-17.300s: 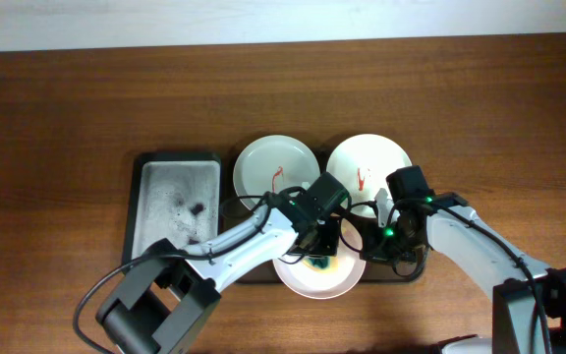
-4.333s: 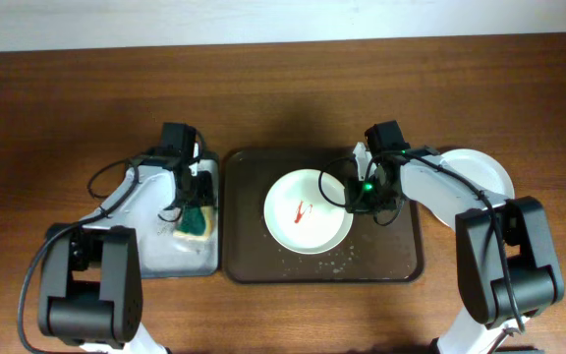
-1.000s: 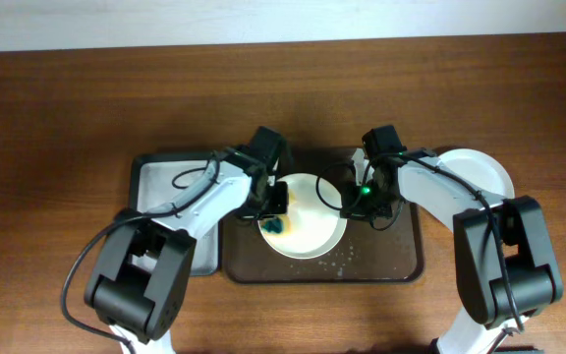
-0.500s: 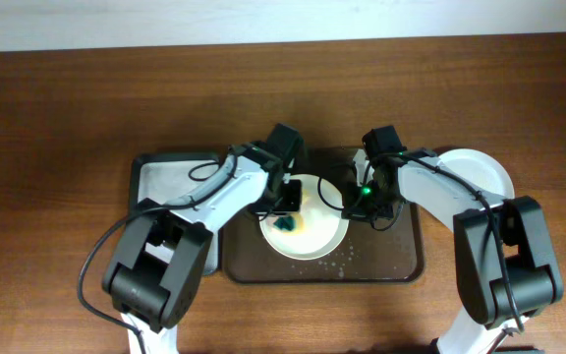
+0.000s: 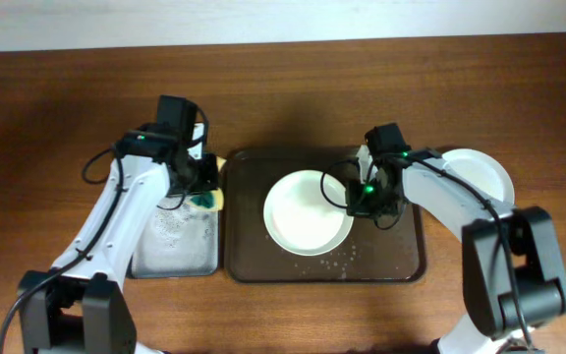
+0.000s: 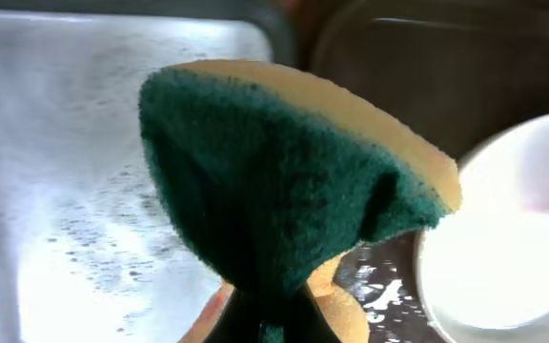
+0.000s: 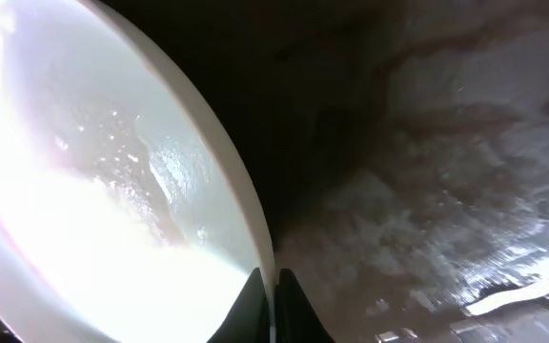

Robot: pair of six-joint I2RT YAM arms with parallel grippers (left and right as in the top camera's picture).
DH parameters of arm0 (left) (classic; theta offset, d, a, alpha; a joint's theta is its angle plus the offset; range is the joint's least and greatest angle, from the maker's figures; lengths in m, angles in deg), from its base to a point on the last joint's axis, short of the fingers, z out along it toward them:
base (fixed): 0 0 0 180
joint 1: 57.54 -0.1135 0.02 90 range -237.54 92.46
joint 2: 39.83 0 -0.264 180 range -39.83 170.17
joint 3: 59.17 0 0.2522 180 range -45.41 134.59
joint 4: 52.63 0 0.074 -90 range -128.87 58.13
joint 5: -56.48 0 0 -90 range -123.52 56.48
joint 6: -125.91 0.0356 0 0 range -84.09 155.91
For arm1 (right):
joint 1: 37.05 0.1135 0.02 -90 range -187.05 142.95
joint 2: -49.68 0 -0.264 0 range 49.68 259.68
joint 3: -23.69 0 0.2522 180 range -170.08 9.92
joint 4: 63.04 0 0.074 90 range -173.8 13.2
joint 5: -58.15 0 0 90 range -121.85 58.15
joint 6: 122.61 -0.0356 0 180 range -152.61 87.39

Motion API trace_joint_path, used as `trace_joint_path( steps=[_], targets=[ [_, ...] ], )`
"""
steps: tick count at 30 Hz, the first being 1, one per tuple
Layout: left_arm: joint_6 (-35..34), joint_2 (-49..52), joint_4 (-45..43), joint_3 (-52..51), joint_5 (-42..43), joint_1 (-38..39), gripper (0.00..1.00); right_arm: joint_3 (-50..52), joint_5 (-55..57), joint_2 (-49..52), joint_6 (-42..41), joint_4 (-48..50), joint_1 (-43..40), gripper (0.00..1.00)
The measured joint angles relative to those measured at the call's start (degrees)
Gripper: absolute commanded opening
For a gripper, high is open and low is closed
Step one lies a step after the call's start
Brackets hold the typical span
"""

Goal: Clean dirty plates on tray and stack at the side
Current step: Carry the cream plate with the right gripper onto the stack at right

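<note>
One pale plate (image 5: 307, 210) lies in the middle of the dark brown tray (image 5: 401, 254), wiped, with no red smears showing. My right gripper (image 5: 354, 200) is shut on the plate's right rim (image 7: 260, 250). More plates (image 5: 482, 171) are stacked on the table right of the tray. My left gripper (image 5: 199, 190) is shut on a green and yellow sponge (image 6: 284, 191) and holds it over the right edge of the grey sponge tray (image 5: 170, 236). The plate's edge shows at the right of the left wrist view (image 6: 513, 248).
The sponge tray (image 6: 74, 171) is wet and speckled with dark specks. Water drops lie on the brown tray near its front edge (image 5: 337, 260). Bare wooden table (image 5: 283, 88) surrounds both trays.
My left gripper has moved the sponge left off the plate and over the sponge tray. The plate's red smear from earlier is gone. My right gripper still holds the rim.
</note>
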Motion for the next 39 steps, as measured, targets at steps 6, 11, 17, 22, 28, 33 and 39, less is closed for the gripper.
trace_joint_path(
  steps=[6,11,17,22,28,33,39],
  targets=[
    [1.4,0.1,-18.6,-17.3,-2.2,-6.1,0.0,0.2,19.9,-19.6,0.6,-3.4,-0.1,0.04],
    [3.3,0.0,-24.6,-22.7,-2.2,-6.1,0.05,0.1,37.2,-26.2,1.0,-3.5,6.1,0.04],
    [4.8,0.0,-24.9,-22.9,-2.2,-6.1,0.16,0.1,61.5,-26.3,1.7,-3.5,24.1,0.04],
    [5.3,0.0,-24.8,-23.8,-2.2,-6.1,0.7,0.2,77.2,-26.3,1.9,-3.3,33.6,0.04],
    [5.4,0.0,-24.6,-24.0,-2.2,-6.1,0.73,0.1,81.8,-26.3,1.0,-2.8,33.5,0.04],
    [5.5,-0.3,-20.2,-23.9,-2.3,-6.1,0.2,0.1,69.1,-26.4,-5.9,-2.7,20.2,0.04],
    [5.6,-0.3,-19.1,-23.9,-2.1,-6.1,0.0,0.1,38.4,-26.5,-10.8,-6.1,-13.8,0.04]
  ],
)
